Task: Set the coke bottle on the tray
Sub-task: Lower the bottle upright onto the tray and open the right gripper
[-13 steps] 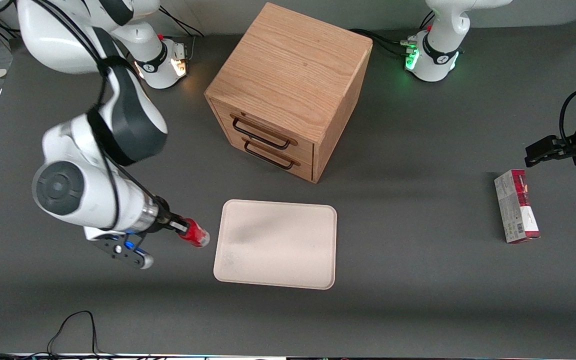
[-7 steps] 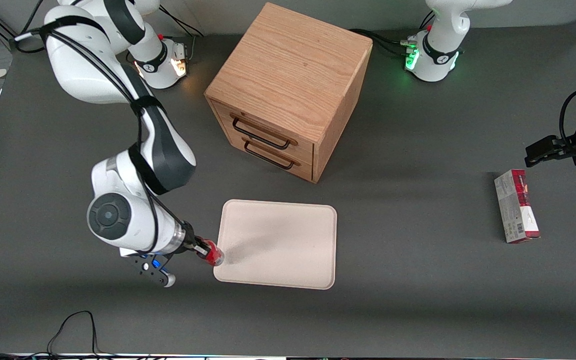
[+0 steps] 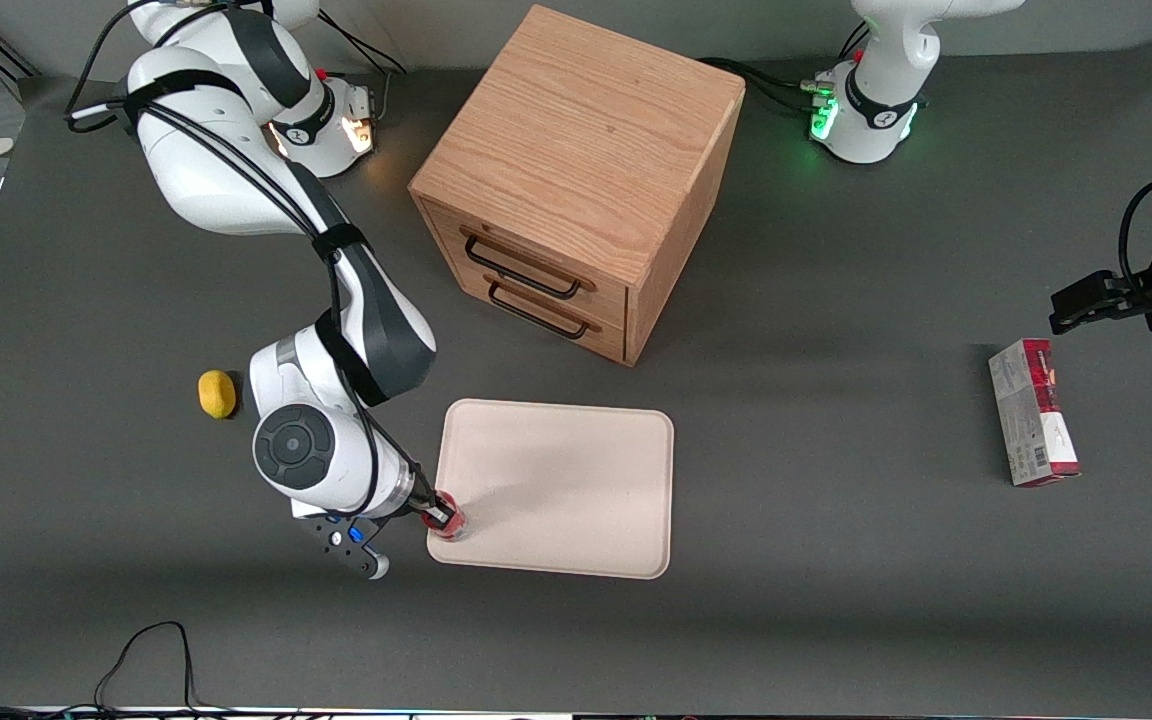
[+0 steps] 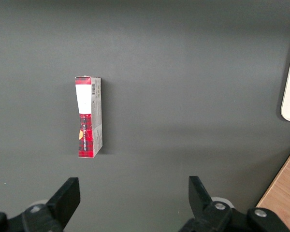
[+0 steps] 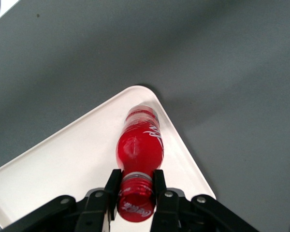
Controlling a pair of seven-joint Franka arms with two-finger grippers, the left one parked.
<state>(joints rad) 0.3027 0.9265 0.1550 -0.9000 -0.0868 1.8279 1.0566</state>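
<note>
We are at the placing step. The gripper clamps the cap of the coke bottle, which hangs over the tray corner at 7 o'clock. Next we should lower it, then release.

The gripper pinches the coke bottle by its neck over the tray at the corner nearest the working arm's end. The tray's remaining surface lies bare. The drawer cabinet stands close to the tray's edge farthest from the camera.
</note>
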